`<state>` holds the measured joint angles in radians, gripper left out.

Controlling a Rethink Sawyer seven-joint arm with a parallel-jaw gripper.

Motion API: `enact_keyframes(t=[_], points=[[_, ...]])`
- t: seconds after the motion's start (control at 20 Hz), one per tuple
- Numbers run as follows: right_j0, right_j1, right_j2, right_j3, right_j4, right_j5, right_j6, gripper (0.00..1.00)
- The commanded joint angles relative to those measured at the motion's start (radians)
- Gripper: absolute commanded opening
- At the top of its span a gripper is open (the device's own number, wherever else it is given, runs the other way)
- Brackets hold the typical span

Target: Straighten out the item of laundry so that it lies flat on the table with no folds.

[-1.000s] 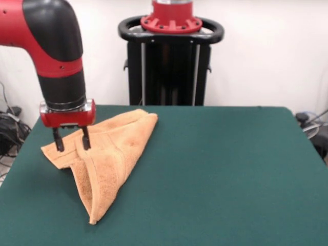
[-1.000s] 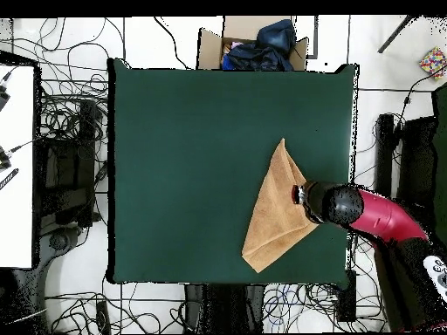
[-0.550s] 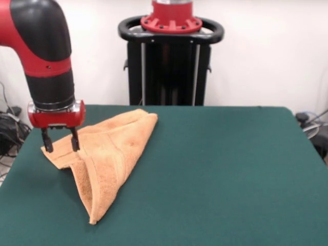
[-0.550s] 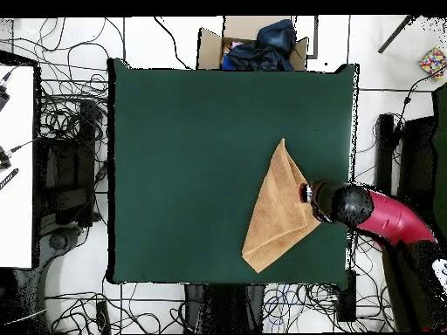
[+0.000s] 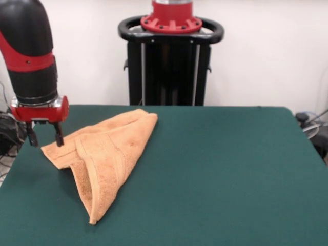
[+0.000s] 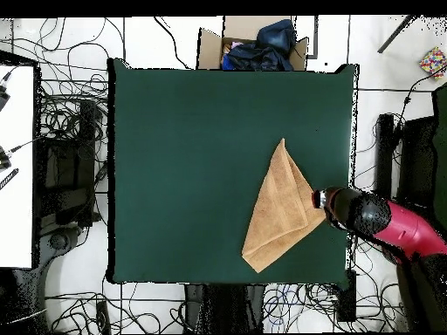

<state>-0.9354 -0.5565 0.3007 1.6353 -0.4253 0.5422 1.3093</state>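
Observation:
The item of laundry (image 5: 105, 154) is a light-orange towel folded into a long triangle on the green table (image 5: 220, 174). In the overhead view the item of laundry (image 6: 279, 209) lies toward the table's right side, one tip pointing up. My gripper (image 5: 45, 137) hangs open at the towel's left corner in the front view, its right finger at the corner's edge, with nothing held. From above, the gripper (image 6: 319, 200) sits just past the towel's right corner, largely hidden under the arm.
The robot's black pedestal (image 5: 170, 61) stands behind the table. A cardboard box of dark clothes (image 6: 253, 45) sits past the table's top edge in the overhead view. Cables (image 6: 70, 140) cover the floor around the table (image 6: 183, 140).
The gripper has slid sideways off the towel toward its outer corner. The towel has not moved.

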Motion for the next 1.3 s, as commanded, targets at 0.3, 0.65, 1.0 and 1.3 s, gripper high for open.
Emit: enact_keyframes(t=[0.3, 0.65, 1.0, 1.3], points=[[-0.001, 0.016, 0.080, 0.074, -0.048, 0.008, -0.051, 1.00], [0.021, -0.003, 0.075, 0.121, -0.040, -0.018, -0.005, 1.00], [0.035, 0.009, 0.064, 0.130, -0.046, -0.045, 0.018, 1.00], [0.035, 0.036, 0.058, 0.122, -0.054, -0.067, 0.021, 1.00]])
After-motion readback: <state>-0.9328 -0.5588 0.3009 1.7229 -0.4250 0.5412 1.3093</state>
